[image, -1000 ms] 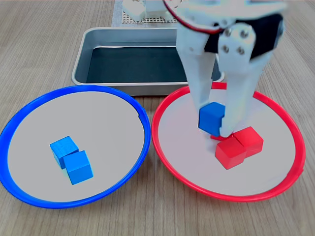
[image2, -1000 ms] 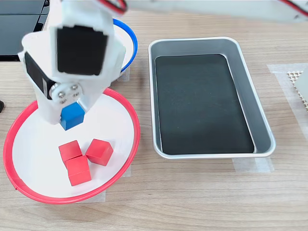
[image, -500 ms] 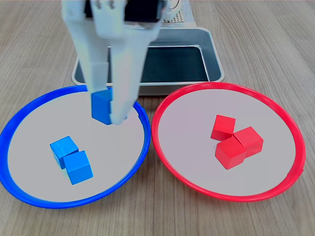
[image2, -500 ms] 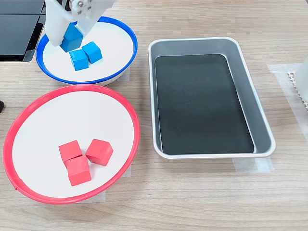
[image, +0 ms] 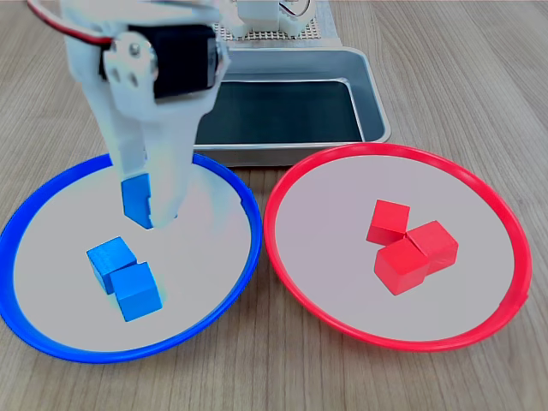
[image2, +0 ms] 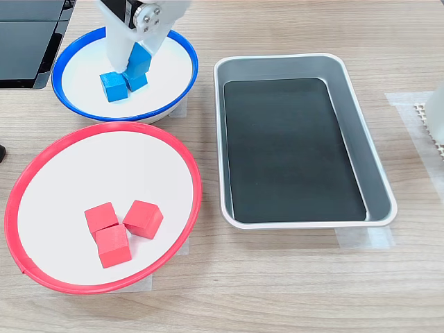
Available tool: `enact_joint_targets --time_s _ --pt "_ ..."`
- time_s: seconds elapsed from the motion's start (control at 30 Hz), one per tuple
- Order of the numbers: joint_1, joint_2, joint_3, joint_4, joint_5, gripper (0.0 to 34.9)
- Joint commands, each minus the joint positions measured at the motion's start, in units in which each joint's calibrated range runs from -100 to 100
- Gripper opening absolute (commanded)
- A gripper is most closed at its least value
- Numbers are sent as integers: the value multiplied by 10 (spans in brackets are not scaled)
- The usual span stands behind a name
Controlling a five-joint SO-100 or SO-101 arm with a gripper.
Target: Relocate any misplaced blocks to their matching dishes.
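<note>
Held between the two white jaws of the gripper point(image: 147, 205), over the blue-rimmed plate point(image: 224, 175): one blue cube point(image: 135, 196), pinched at the very tips, one blue face exposed toward the first exterior view's left, the rest masked by the white finger. Jaws closed on that cube, not released. In the second exterior view, same gripper point(image2: 133, 61) seen from above at the top edge, the held blue cube point(image2: 141, 55) showing between the fingers, just beside or over the two resting blue cubes; whether touching them or the plate floor, not possible to tell. Resting in the blue-rimmed plate point(image2: 182, 47): a pair of blue cubes point(image: 124, 276), touching each other, toward the first exterior view's lower left of the gripper tips and close below them. In the red-rimmed plate point(image: 282, 257), just beside the blue-rimmed one with rims nearly touching: three red cubes point(image: 411, 250) clustered together, touching, well apart from the gripper. Same red cluster point(image2: 121, 223) in the lower part of the red-rimmed plate point(image2: 187, 208) in the second exterior view. Behind both plates in the first exterior view, a rectangular silver metal tray point(image: 373, 103) with a dark floor, its left half covered by the arm's black servo body point(image: 175, 68). All on a wood-grain table point(image: 479, 103).
</note>
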Motion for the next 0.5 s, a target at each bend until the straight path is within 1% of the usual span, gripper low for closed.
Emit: enact_joint_targets --time_s 0.0,0.13,0.23,0.3,0.4,0.47 --pt "3 17 -31 -5 2 4" --pt "4 36 -46 -5 2 4" --pt "4 45 -51 -5 3 16" --pt "3 51 -58 -5 3 31" --pt "-1 59 -69 -5 3 68" --pt "-2 61 -74 -5 3 83"
